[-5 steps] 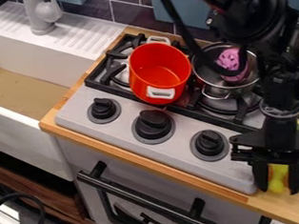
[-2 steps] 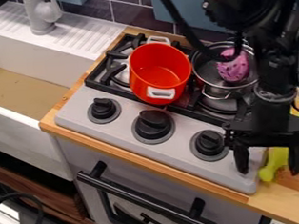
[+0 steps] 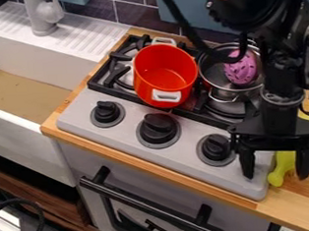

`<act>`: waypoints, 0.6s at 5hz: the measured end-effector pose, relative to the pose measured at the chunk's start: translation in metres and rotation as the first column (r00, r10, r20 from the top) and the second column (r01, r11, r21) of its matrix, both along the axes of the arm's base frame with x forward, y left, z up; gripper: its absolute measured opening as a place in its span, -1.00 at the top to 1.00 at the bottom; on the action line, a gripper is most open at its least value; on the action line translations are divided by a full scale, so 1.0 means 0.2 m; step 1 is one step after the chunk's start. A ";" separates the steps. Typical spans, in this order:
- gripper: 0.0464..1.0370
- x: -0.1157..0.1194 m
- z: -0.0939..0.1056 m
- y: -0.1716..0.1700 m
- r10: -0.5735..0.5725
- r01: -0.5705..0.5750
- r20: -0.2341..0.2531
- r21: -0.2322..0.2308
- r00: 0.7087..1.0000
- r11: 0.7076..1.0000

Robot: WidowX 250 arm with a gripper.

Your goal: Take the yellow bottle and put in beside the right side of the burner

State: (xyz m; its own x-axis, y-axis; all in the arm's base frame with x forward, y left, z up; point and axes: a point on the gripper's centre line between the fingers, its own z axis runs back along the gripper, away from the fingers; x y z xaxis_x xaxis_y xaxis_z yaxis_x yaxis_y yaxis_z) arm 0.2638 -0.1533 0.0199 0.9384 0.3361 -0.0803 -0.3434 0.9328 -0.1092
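Note:
My gripper (image 3: 277, 177) hangs at the lower right, over the stove's right edge, with its fingers wide apart, so it is open. The yellow bottle (image 3: 283, 166) shows as a yellow-green shape between and behind the fingers, on the wooden counter just right of the stove. More yellow shows further up, behind the gripper, near the view's right edge; the bottle's middle is hidden by the gripper body. The stove, with its burner (image 3: 226, 108) at the back right, lies left of the bottle.
An orange-red pot (image 3: 165, 75) with white handles stands on the left burner. A metal pot (image 3: 215, 79) holding a purple-pink object (image 3: 241, 69) is on the right one, close to the arm. Black knobs line the stove front; a white sink (image 3: 35, 112) is at left.
The gripper has shifted up and a little left, and its fingers have spread wider around the yellow bottle. The bottle's visible lower end now appears slightly further left and higher.

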 end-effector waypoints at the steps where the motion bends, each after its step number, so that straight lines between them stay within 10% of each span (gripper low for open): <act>1: -0.92 0.00 0.00 0.00 0.008 -0.008 -0.005 0.005 1.000 1.000; 3: -0.92 0.02 0.14 0.07 0.055 -0.061 0.075 0.081 0.996 0.995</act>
State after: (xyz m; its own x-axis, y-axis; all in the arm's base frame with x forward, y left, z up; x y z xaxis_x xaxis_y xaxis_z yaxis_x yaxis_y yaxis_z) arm 0.2684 -0.1399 0.0480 0.9194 0.3929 0.0182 -0.3913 0.9184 -0.0591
